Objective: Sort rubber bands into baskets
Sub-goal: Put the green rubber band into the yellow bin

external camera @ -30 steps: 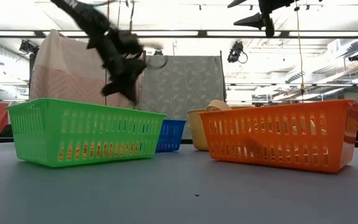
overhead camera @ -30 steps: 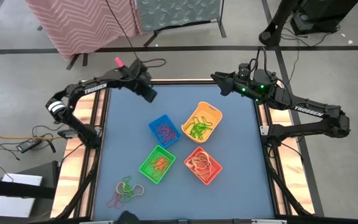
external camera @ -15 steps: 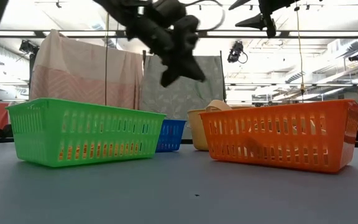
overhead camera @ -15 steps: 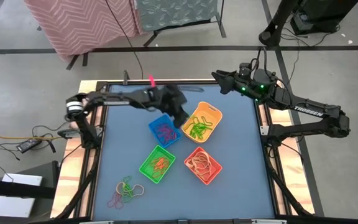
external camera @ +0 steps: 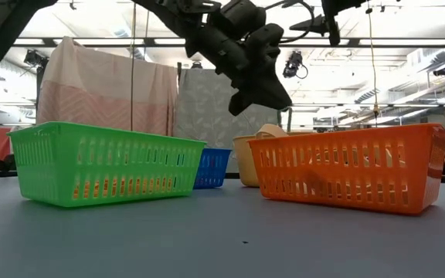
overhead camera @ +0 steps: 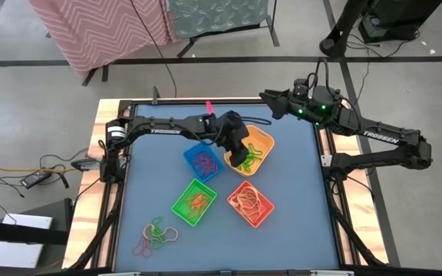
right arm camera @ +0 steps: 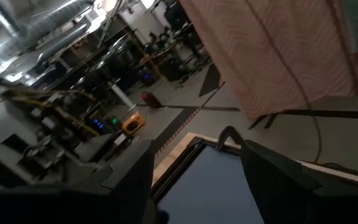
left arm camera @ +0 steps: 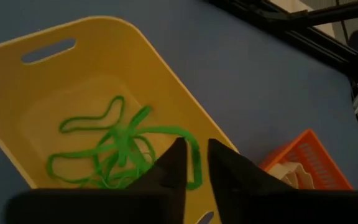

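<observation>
Above yellow rounded plastic basket (left arm camera: pixel 135 81): left gripper (left arm camera: pixel 194 163).
Fingers slightly parted, gripping nothing; green rubber bands (left arm camera: pixel 114 152) just beyond fingertips.

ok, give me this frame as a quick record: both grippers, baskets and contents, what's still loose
left gripper: over the yellow basket, fingers slightly apart, nothing seen held
right gripper: waiting at the table's far edge, open, empty
yellow basket contents: green rubber bands
other baskets: blue, green, orange, each holding bands
loose bands: small pile near the table's front left
</observation>
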`<state>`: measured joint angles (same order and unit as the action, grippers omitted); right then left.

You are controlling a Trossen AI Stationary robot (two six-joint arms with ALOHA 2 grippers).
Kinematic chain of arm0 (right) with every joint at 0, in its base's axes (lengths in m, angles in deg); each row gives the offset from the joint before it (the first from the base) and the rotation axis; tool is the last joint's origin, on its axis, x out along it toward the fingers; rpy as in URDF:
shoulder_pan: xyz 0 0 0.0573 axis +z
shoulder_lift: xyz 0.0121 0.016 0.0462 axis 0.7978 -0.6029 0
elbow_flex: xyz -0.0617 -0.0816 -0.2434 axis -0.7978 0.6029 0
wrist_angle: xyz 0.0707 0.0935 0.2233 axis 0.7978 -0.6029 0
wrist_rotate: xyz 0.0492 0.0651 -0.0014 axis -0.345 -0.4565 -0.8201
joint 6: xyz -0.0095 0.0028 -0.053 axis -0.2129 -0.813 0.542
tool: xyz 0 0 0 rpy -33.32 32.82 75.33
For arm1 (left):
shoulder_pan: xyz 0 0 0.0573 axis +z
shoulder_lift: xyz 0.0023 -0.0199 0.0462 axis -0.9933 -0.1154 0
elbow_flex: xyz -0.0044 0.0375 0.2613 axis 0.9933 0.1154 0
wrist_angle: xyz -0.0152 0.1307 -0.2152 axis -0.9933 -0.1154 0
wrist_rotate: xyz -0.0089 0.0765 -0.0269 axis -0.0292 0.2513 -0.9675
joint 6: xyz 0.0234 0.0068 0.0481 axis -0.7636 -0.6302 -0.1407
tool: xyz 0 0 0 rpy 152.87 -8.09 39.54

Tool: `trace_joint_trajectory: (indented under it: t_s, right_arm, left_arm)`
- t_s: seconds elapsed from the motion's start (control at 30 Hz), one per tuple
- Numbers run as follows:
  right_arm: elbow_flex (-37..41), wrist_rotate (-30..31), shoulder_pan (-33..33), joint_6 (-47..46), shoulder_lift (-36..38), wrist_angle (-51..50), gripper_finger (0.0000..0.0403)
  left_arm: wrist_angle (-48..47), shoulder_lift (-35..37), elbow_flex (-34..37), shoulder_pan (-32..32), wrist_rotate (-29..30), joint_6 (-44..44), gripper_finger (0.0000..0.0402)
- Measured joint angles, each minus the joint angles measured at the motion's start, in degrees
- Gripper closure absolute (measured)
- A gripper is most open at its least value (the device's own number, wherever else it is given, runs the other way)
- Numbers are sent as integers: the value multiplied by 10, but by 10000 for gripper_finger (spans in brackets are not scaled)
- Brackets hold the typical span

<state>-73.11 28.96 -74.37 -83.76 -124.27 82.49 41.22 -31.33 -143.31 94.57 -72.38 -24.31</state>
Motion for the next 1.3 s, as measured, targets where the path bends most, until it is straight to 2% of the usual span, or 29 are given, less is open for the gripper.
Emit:
trace_joint_trajectory:
  t_s: [0.27,0.37,0.47,0.57,0.7,0.83,0.93,1.07,1.17,1.3]
  right_arm:
    - [0,-58,-12,37,1,0,151]
    - [0,-74,-19,53,1,-1,151]
    - [0,-90,-24,57,1,-4,151]
    - [0,-110,-25,54,1,-12,151]
    - [0,-163,-22,26,1,-33,151]
    - [0,-221,3,-7,1,-36,151]
    - [0,-235,45,-32,1,-30,151]
    - [0,-212,133,-66,0,-3,151]
    - [0,-134,210,-100,-2,10,151]
    - [0,-22,306,-126,-13,31,151]
  left_arm:
    - [-11,0,0,0,-2,-11,207]
    - [-58,9,0,0,-30,28,166]
    - [-141,42,0,-6,-44,17,146]
    - [-209,96,13,-32,6,-21,145]
    - [-201,206,94,-82,86,-17,154]
    - [-169,335,234,-146,160,72,161]
    - [-173,429,336,-216,190,148,164]
    - [-180,507,441,-314,202,199,165]
    - [-184,523,491,-370,202,211,166]
    - [-184,510,532,-432,171,181,166]
